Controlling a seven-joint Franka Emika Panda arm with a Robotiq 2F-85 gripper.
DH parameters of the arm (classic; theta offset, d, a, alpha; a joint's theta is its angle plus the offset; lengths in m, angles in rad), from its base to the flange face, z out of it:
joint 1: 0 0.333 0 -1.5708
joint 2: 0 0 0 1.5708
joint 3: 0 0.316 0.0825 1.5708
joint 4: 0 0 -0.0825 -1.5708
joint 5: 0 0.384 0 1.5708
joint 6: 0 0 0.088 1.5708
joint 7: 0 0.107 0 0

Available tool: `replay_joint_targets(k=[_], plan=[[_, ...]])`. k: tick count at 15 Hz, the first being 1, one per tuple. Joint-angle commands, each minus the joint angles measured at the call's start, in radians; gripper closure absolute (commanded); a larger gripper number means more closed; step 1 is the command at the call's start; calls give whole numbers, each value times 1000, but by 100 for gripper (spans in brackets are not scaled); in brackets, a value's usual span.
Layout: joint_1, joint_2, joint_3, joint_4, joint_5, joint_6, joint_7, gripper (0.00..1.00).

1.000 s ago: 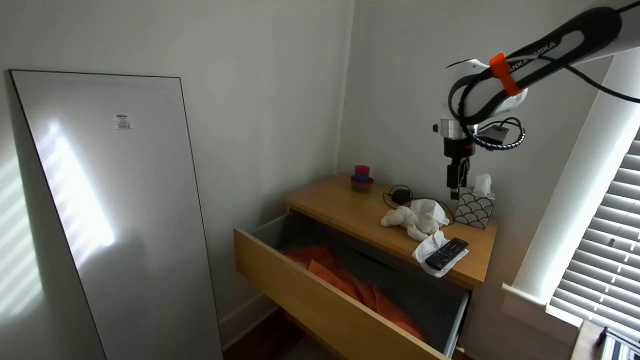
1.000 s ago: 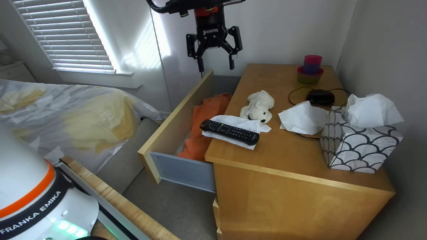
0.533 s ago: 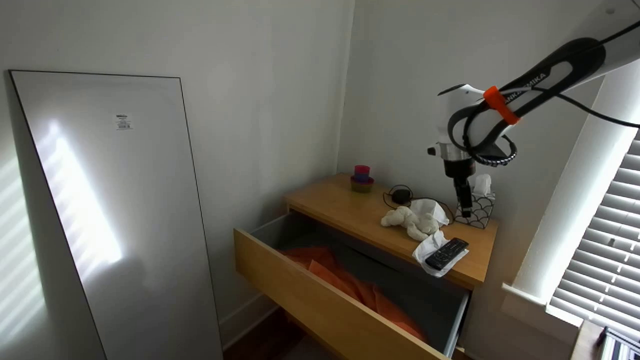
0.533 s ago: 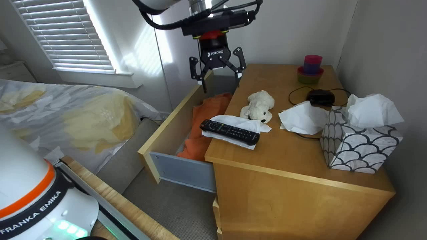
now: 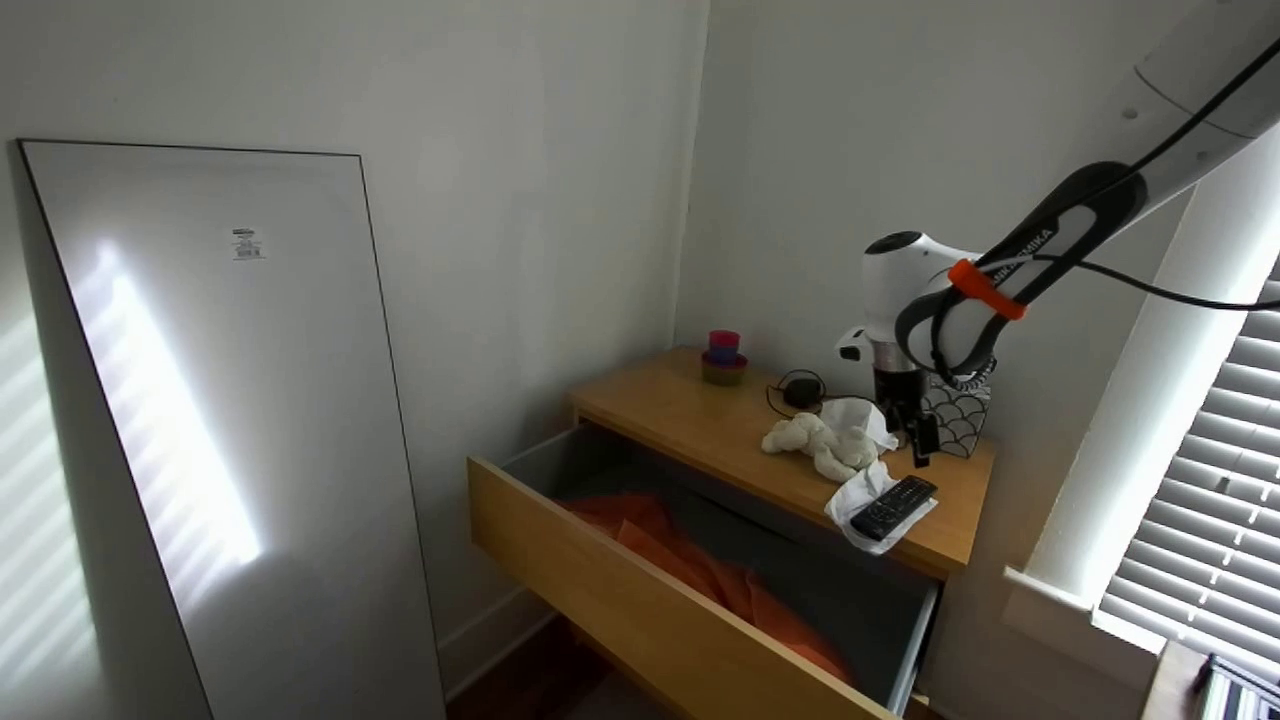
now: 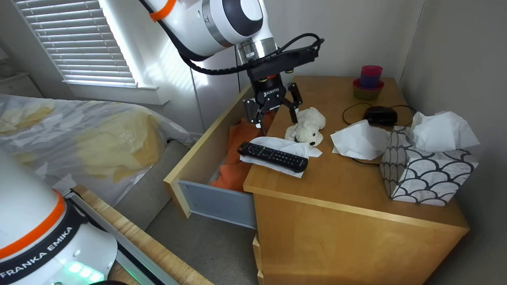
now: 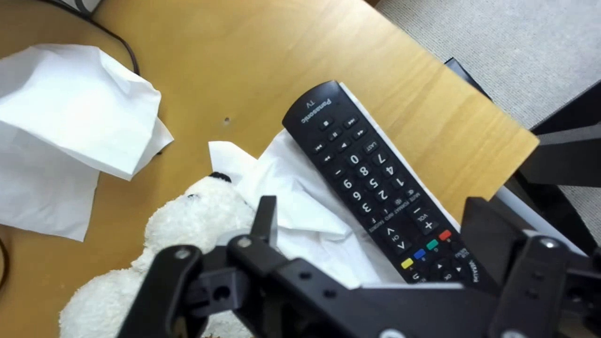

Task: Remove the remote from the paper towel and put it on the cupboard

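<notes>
One flat, dark grey-black rectangular remote (image 6: 273, 156) is lying on a slightly crumpled white paper towel (image 6: 291, 145), which is reaching over the front edge of the light tan wooden desk (image 6: 340, 190). The black two-fingered tool (image 6: 277, 124) is hanging above, near the remote but apart from it, and its fingers (image 7: 266, 216) are standing well away from each other. In the wrist view the number buttons (image 7: 373, 183) are facing upward. Just beside the paper towel, a small white plush dog (image 6: 307, 128) is resting. A loose white tissue (image 6: 360, 140) is lying between this dog and a scallop-patterned tissue box (image 6: 429, 178). Farther on, a black rounded device (image 6: 381, 115) is sitting near stacked pink, blue and green cups (image 6: 369, 82). In front, the wide wooden drawer (image 6: 218, 204) is standing open, and an orange cloth (image 6: 233, 174) is lying inside it.
</notes>
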Motion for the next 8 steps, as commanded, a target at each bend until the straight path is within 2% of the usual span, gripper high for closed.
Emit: replay_joint_targets(k=[1,4,8], plan=[[-5,6,5,5,0,-2,-7,0],[-3,16,6,-1,-35,8,-46,0],[-13,46,10,-19,-56,30,-188,0]])
